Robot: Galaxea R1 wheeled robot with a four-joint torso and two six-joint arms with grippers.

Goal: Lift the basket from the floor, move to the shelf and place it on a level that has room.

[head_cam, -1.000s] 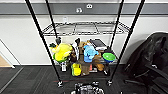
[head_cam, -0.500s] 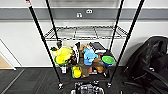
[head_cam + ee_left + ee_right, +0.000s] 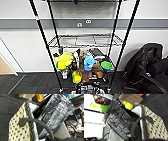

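The shelf (image 3: 48, 50), a tall black wire rack, stands right in front of me against the wall. Its middle level (image 3: 85, 40) is a bare wire grid. The basket (image 3: 17, 131) shows close up in the left wrist view: beige mesh, grey braided rim, a black printed box (image 3: 57, 111) leaning inside it. A dark curved handle arcs over the rim. The right wrist view has the same basket (image 3: 155, 125) and box (image 3: 117, 122) from its other side. Dark carpet floor (image 3: 8, 109) lies beside it.
The tier below the bare one is crowded with toys (image 3: 65, 61), a blue figure (image 3: 88, 62) and a green bowl (image 3: 106, 65). A black office chair (image 3: 147, 65) stands close to the rack's right. A slanted white pole (image 3: 8, 60) and tan flooring (image 3: 5, 67) are at the left.
The whole head picture has shifted: the rack looks slightly smaller and its tiers sit lower in view, so the camera has moved. The things on the rack have not moved.
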